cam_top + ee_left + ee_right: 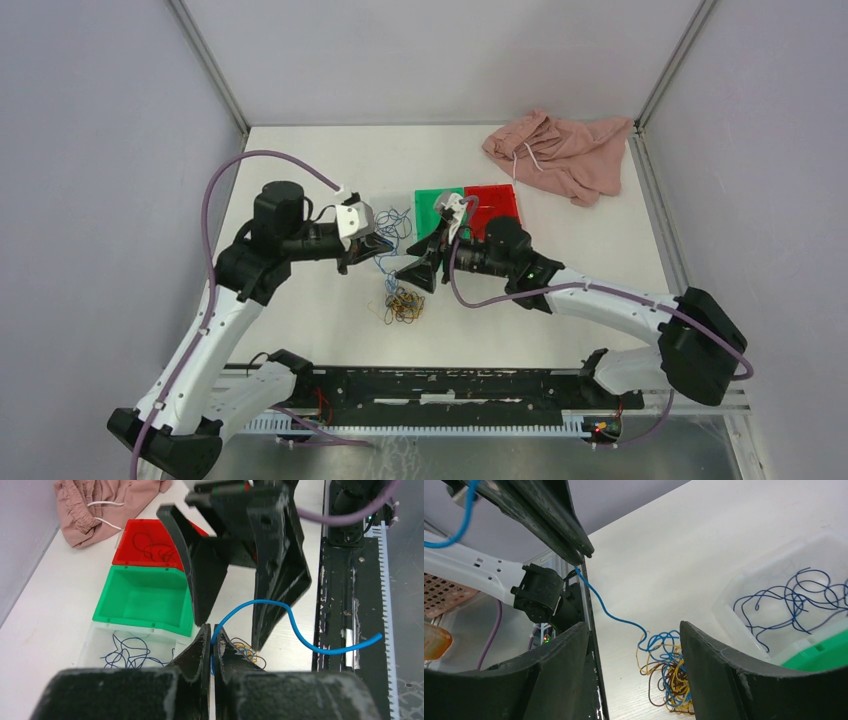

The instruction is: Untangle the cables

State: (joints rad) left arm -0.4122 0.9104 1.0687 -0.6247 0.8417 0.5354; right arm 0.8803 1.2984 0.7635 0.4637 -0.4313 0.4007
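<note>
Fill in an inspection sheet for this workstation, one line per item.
Surface: white table.
Job's things: tangle of blue, yellow and brown wires on the table; one blue wire running up from it; dark blue wires in the clear bin, dark red wires in the red bin, green bin empty.
Clutter: pink cloth with white drawstring, far right corner.
Grippers: left gripper shut on the blue wire; right gripper open, facing the tangle.
Cables: purple arm cables loop along both arms.
Surroundings: grey walls, metal frame.
</note>
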